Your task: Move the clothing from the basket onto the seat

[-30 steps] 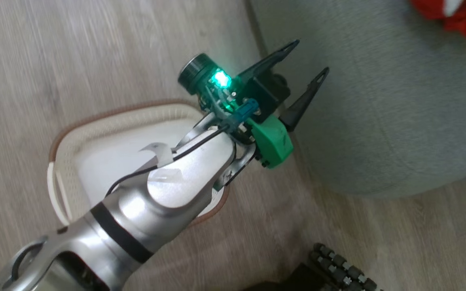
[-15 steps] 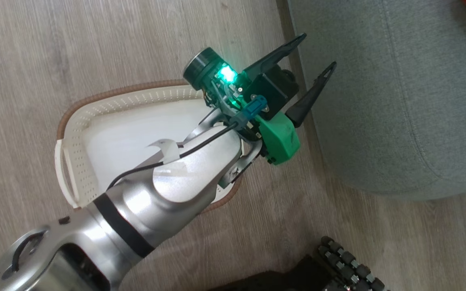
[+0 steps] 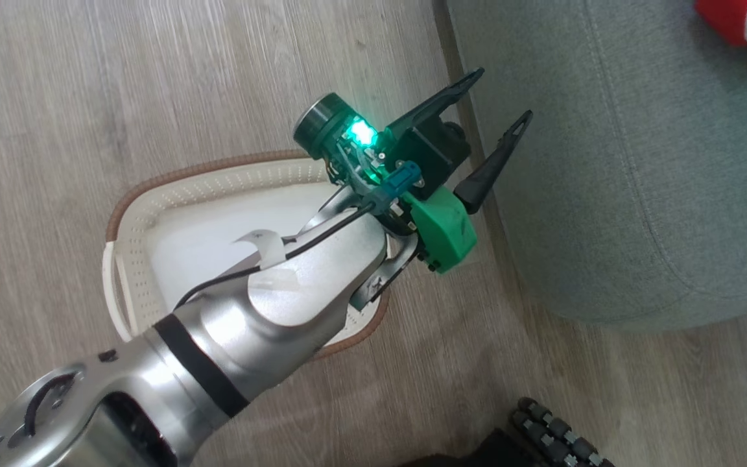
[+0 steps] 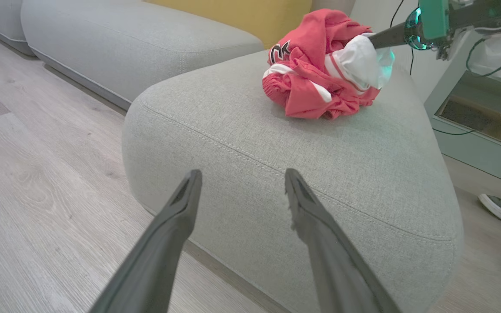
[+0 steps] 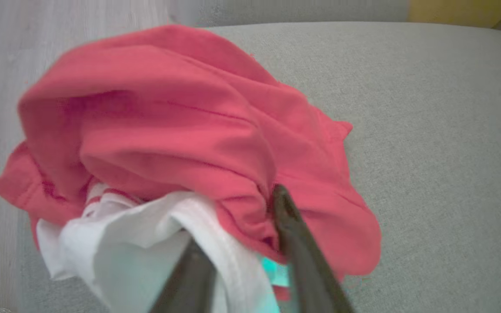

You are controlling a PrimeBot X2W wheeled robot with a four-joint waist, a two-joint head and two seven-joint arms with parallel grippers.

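Placing step, judged near completion. The clothing (image 4: 315, 82) is shown bundled on the seat (image 4: 363, 165), toward its far edge. The left gripper (image 3: 504, 92) is spread and empty beside the basket (image 3: 218, 178), in whose visible part no garment is seen. The right gripper (image 5: 233, 213) is buried in fabric, so its grasp cannot be judged. Next, a withdrawal that drags no cloth is called for.

Left arm (image 3: 270, 305) extends forward, its wrist lamp lit green. Left gripper (image 3: 504, 92) hangs at the near edge of the seat (image 3: 639, 162), fingers spread and holding nothing. Right gripper (image 5: 233, 215) is above the seat top, fingers parted, tips in the clothing (image 5: 189, 108); grip undetermined.
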